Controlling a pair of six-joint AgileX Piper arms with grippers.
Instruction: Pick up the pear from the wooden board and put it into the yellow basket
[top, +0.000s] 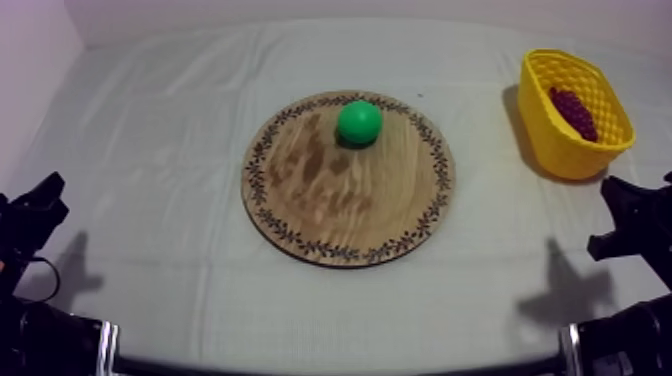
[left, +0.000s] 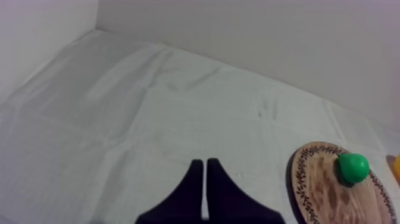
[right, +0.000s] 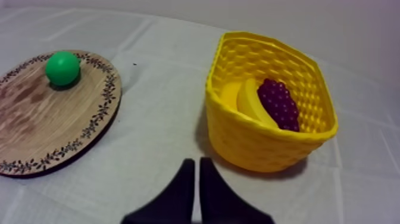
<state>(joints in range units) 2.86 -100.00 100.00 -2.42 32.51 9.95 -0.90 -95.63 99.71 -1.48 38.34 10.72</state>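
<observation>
From above, the pear (top: 359, 122) is a smooth, bright green, almost round lump lying on the board (top: 330, 210), close to its far rim. Our left gripper (top: 50, 198) and right gripper (top: 610, 212) sit low at the table's sides, both well apart from it. The basket (top: 560, 150) stands at the right with grapes (top: 573, 112) inside.

From the left wrist, our fingers (left: 193, 190) lie pressed together in a narrow wedge, holding nothing, with the pear far off on the board.

From the right wrist, the fingers are likewise closed and empty. The pear sits well beyond them. The basket is nearer and holds the grapes and what may be a banana (right: 253, 102).
</observation>
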